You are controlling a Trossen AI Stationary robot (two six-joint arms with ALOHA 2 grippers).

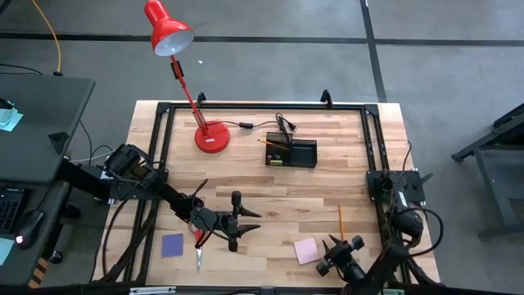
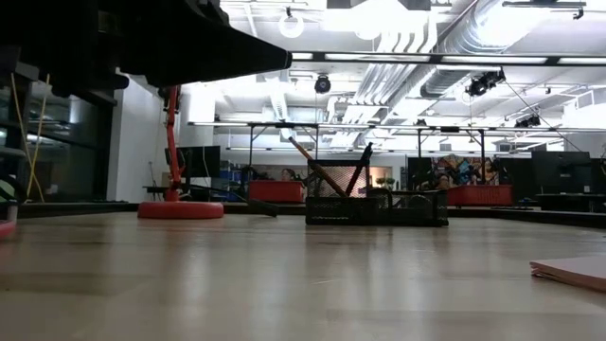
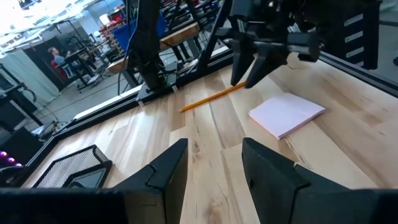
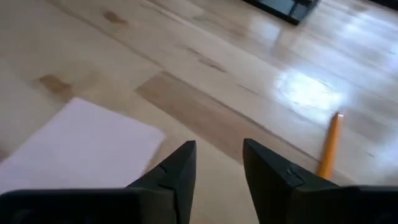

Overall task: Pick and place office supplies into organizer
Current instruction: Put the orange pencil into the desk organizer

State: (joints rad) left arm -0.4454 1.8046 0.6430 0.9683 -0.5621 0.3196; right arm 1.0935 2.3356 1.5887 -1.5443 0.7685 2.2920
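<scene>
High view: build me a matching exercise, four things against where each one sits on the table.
Things:
1. organizer
2. pink sticky pad
3. loose pencil
4. blue-purple pad

Places:
A. beside the left arm, by the scissors
B. next to the right gripper
C. beside the lamp's base
D. between the pink pad and the right arm's mount

Pairs: 1-C, 2-B, 3-D, 4-A

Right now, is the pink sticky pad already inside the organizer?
No, the pink sticky pad lies on the bare table, apart from the organizer.
</scene>
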